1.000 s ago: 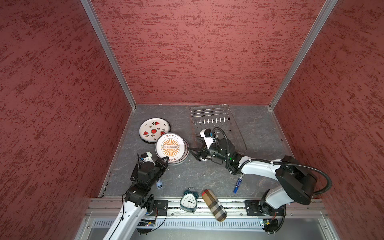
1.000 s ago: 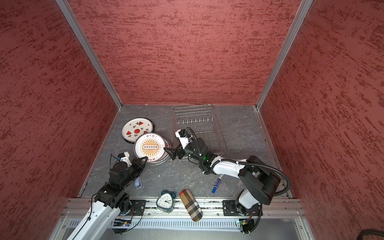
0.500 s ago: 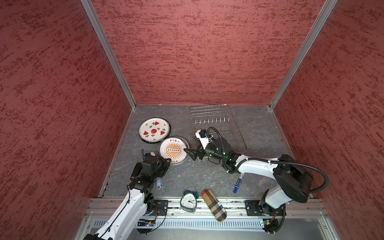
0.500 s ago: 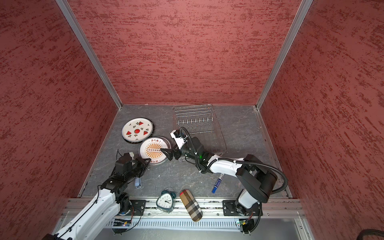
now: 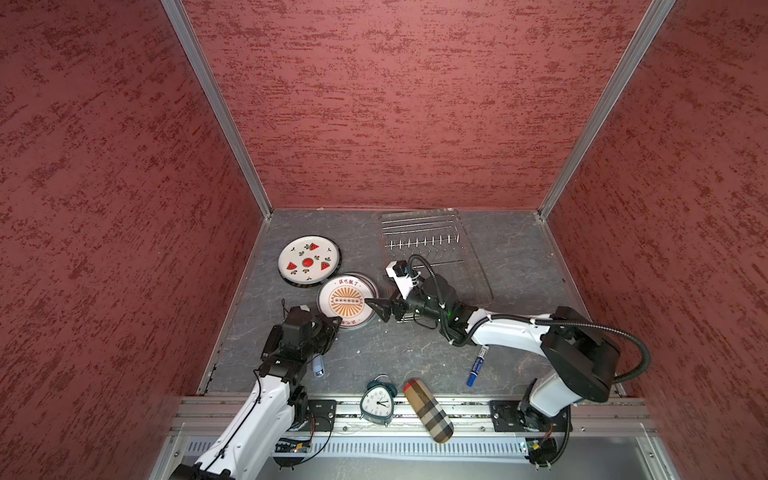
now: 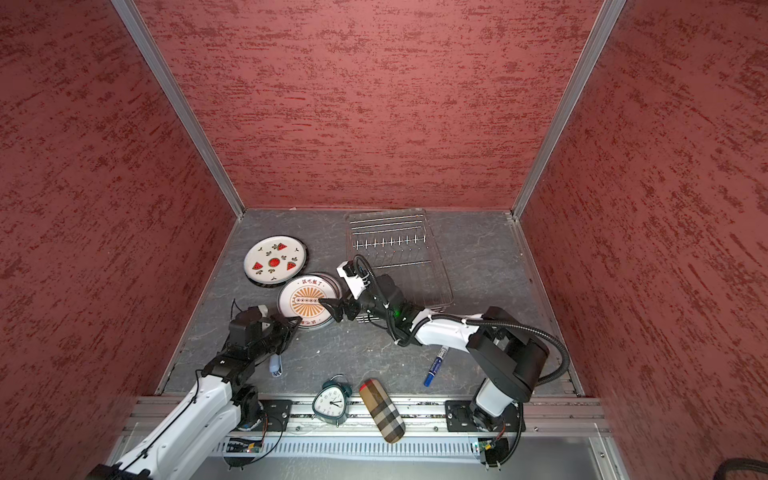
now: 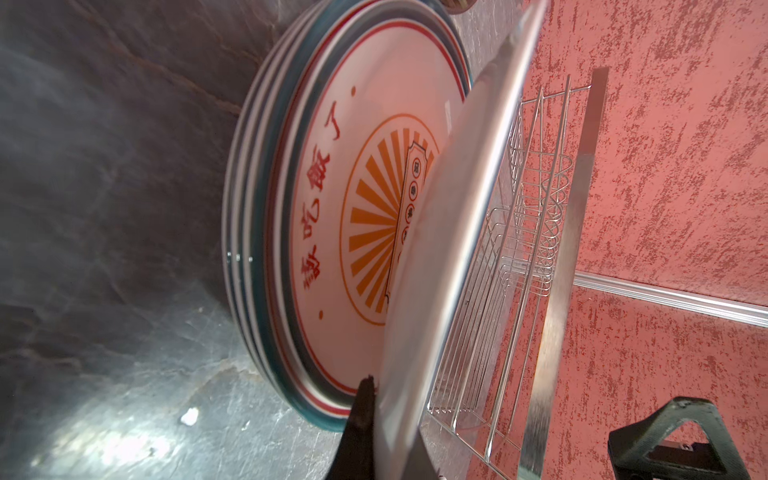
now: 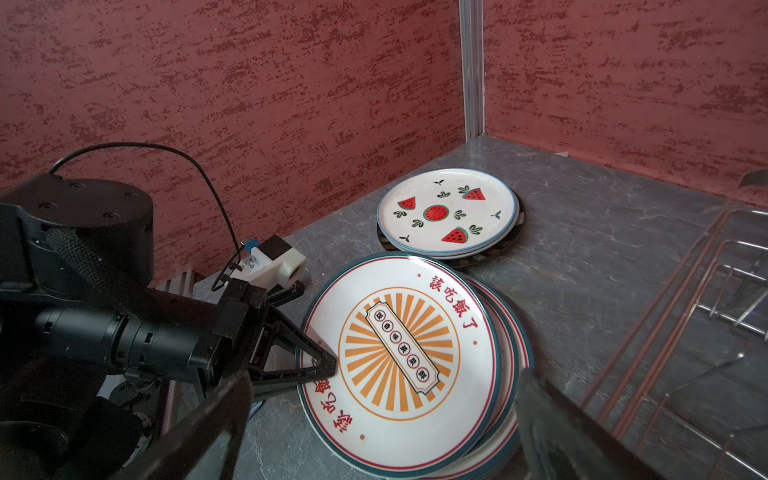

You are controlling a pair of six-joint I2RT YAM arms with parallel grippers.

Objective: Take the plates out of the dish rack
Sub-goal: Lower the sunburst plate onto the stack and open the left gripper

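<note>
Right wrist view, left gripper point(image 8: 330, 368) clamped round white ceramic sunburst plate point(image 8: 399, 353), right gripper point(image 8: 384, 376) gaped wide, grey stone tabletop point(image 8: 582, 257) beneath, red walls point(image 8: 249, 83) beyond.

1. Sunburst plate point(image 5: 348, 300): no longer showing high and large in the top views; it is now lower and smaller, held tilted above the stack point(image 8: 513, 353).
2. My right fingers point(image 5: 380, 306): I am creeping them leftward, and the tips are now reaching that plate's right rim.
3. My left fingers point(image 5: 332, 322): I am holding them still, and the tips are now at the plate's near-left rim.
</note>
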